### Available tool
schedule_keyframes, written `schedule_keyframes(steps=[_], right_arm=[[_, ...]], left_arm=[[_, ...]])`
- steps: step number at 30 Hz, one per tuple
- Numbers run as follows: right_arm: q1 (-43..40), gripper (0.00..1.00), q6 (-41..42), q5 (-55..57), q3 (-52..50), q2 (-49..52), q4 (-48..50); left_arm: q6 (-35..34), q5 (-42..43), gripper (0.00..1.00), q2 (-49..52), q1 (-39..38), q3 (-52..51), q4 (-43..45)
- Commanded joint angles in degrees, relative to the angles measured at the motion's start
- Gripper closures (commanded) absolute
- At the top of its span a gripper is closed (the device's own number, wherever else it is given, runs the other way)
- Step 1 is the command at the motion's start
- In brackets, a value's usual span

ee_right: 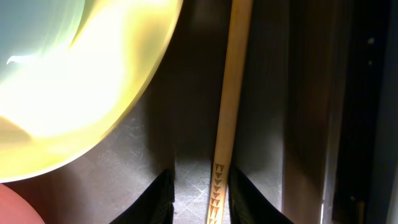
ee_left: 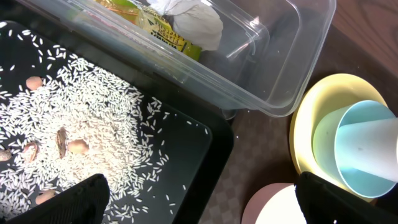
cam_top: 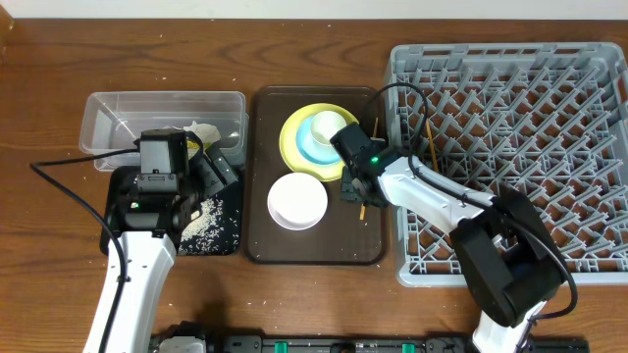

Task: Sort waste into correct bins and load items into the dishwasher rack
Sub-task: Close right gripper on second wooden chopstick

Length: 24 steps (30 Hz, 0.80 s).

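Pinching the chopstick (ee_right: 225, 93) well means squeezing it dead centre, then lifting slowly. It lies on the brown tray (cam_top: 314, 245) beside the yellow plate (ee_right: 93, 124). My right gripper (ee_right: 202, 190) sits narrow around it, not yet tight. My left gripper (ee_left: 211, 199) hangs wide open.

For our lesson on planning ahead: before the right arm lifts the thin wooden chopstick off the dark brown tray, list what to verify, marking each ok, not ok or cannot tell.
1. Thin wooden chopstick lies between the fingers of the right gripper: ok.
2. Jaws closed firmly on it: cannot tell.
3. Yellow plate clear of the fingers: ok.
4. Large grey plastic dishwasher rack has free room: ok.
5. Left gripper open, empty, away from the chopstick: ok.
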Motion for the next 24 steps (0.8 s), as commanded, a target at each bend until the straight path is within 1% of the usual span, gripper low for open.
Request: schedule_keyframes(steps=[1,5,9,13,15,17,20,24], right_arm=[[-0.57,0.75,0.70,-1.75,-0.44,1.92,-0.28],[-0.57,0.85,0.70,-1.75,-0.44,1.92,-0.28],[-0.57,0.85,0.70,-1.75,-0.44,1.92,-0.31],[-0.59,0.90,0.66,-1.73,-0.37,1.79,-0.85],[-0.76,0.94,0.66,-1.73,-0.33,1.46,-1.36],[-1.16,0.94,0.63,-1.49,-0.22,0.87,-2.21],[-1.84,0.98,-0.68,-0.85,0.00,-0.15,-3.78],[-2.34,0.99,-1.14,-0.68,0.02,-0.96,-4.79]], left_arm=[[-0.55,-0.66,0.02,0.24,0.17,0.87,-0.17],[-0.55,-0.66,0.02,0.24,0.17,0.87,-0.17],[-0.55,-0.66,0.02,0.24,0.17,0.87,-0.17],[-0.55,-0.66,0.02,0.24,0.17,0.87,-0.17],[-0.55,-0.66,0.02,0.24,0.17,0.87,-0.17],[-0.55,-0.66,0.02,0.24,0.17,0.87,-0.17],[-0.55,-0.66,0.02,0.24,0.17,0.87,-0.17],[-0.52,-0.66,0.02,0.24,0.17,0.87,-0.17]])
